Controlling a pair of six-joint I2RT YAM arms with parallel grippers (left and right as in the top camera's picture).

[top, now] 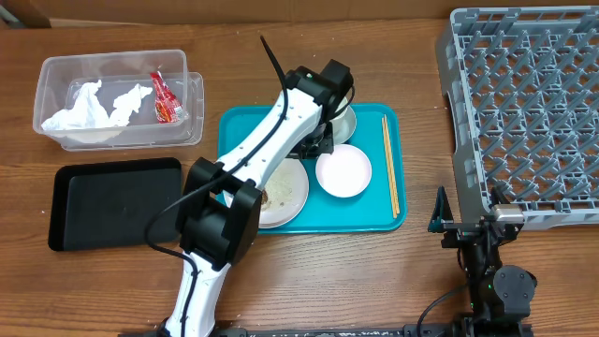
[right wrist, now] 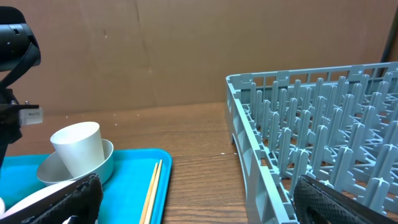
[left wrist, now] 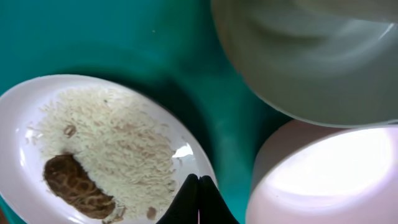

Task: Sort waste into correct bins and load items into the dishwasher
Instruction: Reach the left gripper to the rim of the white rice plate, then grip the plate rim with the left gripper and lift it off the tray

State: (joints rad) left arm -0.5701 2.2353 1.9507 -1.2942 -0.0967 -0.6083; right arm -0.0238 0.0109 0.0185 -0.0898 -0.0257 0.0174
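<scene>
Left gripper [left wrist: 199,196] closed, over plate [left wrist: 18,140] rim

We are looking down on a bright table [top: 374,281], and soft, even light is coming from above. The white arm [top: 271,140] is throwing only a faint shadow. Up close, the white bowl [left wrist: 329,180] is glowing with strong glare, and the grey-green bowl [left wrist: 311,56] is looking blurry. A dark shadow is lying on the teal tray [left wrist: 93,37] beside the plate [left wrist: 18,155], where the rice [left wrist: 118,137] is looking sharp. The rack [right wrist: 311,124] is looking clear.
</scene>
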